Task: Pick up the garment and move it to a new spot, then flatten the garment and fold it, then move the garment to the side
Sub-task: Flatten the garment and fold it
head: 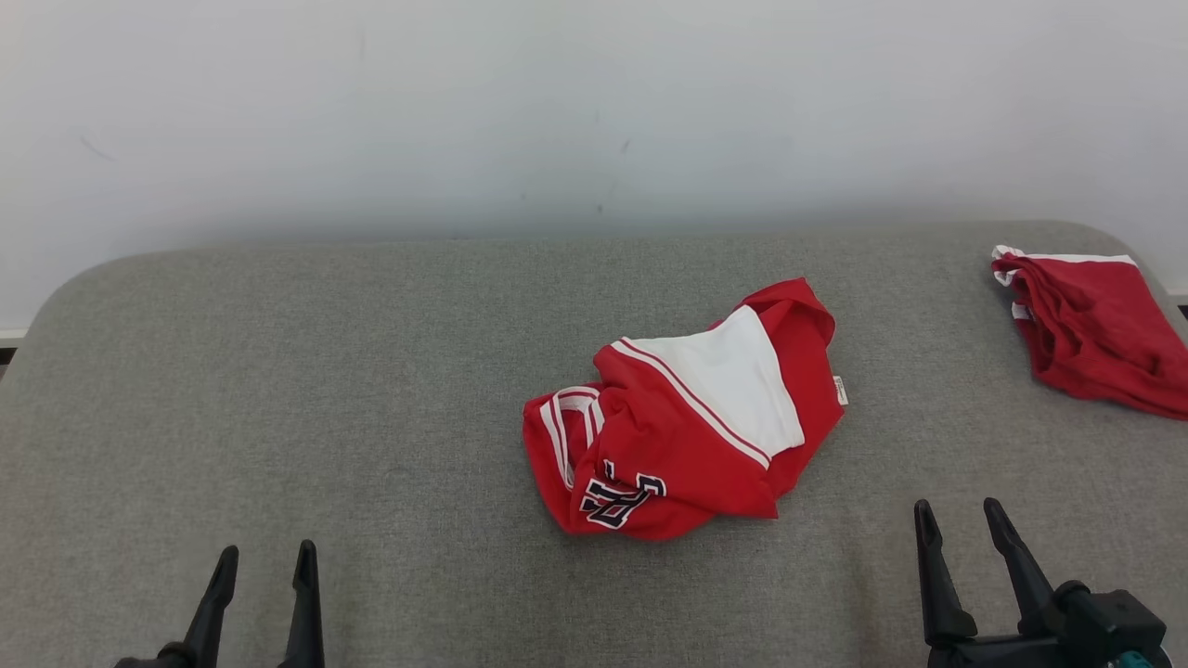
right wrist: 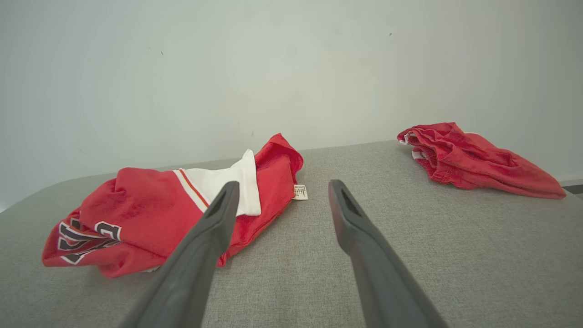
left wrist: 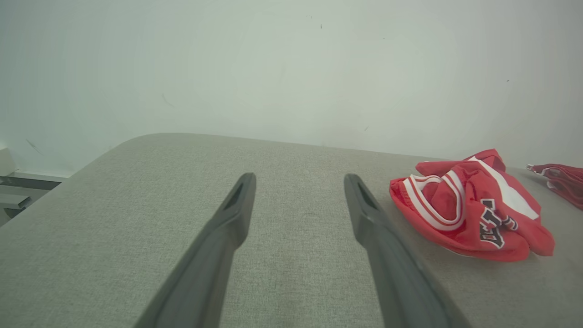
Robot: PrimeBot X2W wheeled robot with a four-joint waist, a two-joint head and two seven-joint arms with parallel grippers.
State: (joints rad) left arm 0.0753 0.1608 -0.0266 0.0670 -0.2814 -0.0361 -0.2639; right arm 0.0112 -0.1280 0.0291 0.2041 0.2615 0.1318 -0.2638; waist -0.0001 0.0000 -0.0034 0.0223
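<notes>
The grey fabric-covered table (head: 278, 390) spanned the frame, with its right end cut off at the frame edge. The garment (head: 687, 417), red with a white panel and dark lettering, lay crumpled at centre frame, not yet lifted. The bunching hid its outline, and the lettering was only partly legible. A second red garment (head: 1095, 334) lay at upper right, partly cut off and probably set aside. The left gripper (head: 267, 550) at lower left and the right gripper (head: 957, 506) at lower right stood spread and empty, clear of the garment, apparently staged for the pick. A small label (head: 840, 390) showed at the garment's right edge, its print unreadable.
</notes>
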